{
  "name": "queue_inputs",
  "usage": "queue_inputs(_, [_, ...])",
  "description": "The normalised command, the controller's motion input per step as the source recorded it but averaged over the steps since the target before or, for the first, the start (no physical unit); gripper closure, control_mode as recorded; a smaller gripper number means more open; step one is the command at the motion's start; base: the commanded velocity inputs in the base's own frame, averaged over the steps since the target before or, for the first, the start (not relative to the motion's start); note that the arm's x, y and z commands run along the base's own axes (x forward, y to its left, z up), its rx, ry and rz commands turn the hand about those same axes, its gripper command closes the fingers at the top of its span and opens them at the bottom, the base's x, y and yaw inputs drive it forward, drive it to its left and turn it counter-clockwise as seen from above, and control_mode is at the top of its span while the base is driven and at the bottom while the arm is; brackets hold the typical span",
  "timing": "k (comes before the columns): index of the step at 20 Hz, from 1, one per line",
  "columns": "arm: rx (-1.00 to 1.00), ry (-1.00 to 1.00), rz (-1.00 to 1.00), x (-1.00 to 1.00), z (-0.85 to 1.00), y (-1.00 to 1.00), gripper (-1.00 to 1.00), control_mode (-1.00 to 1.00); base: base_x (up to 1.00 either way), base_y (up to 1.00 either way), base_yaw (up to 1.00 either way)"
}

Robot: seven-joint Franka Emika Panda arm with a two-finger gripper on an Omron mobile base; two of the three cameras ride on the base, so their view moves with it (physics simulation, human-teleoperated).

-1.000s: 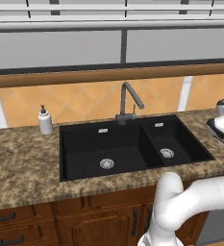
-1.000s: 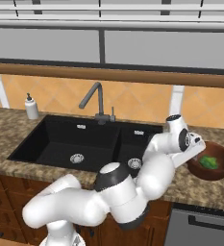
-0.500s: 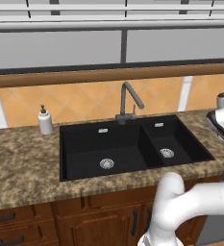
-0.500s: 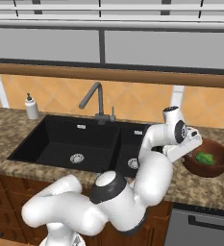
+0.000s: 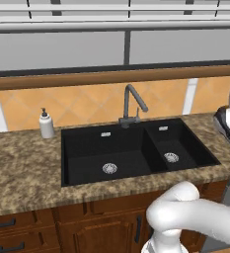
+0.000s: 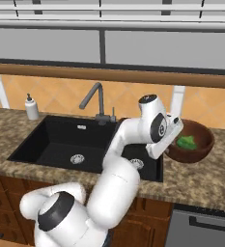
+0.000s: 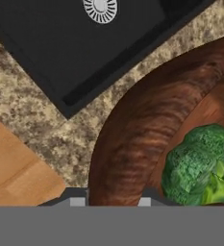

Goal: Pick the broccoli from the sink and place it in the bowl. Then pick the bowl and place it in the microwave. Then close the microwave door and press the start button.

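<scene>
1. The jaws (image 7: 111, 202) sit astride the bowl's (image 6: 197, 140) near wall, one dark tip outside it and one inside; they look closed on the rim, with the bowl seemingly carried by them.
2. In the right base view the bowl hangs at the hand, over the worktop (image 6: 201, 176) just right of the sink (image 6: 61, 144). Whether it touches the stone I cannot tell.
3. The broccoli (image 6: 186, 143) lies inside the bowl, near the gripped wall, and nothing else shares it.
4. Both sink basins hold nothing but their drains.
5. Judged from this, the first step is done and the second is under way. Left to do: carrying the bowl to the microwave, setting it inside, shutting the door and pressing start.
</scene>
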Motion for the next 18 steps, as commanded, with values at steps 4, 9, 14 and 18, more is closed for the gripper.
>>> queue_inputs(4, [-0.10,-0.24,0.39,-0.99,1.00,0.62,1.00,-1.00,0.00,0.00,0.00])
queue_inputs(9, [-0.11,-0.04,0.14,-0.82,0.98,1.00,1.00,-1.00,0.00,0.00,0.00])
queue_inputs(14, [-0.06,0.00,0.09,-0.62,1.00,0.97,1.00,-1.00,0.00,0.00,0.00])
queue_inputs(18, [0.08,0.03,0.21,-0.56,0.76,0.73,1.00,-1.00,0.00,0.00,0.00])
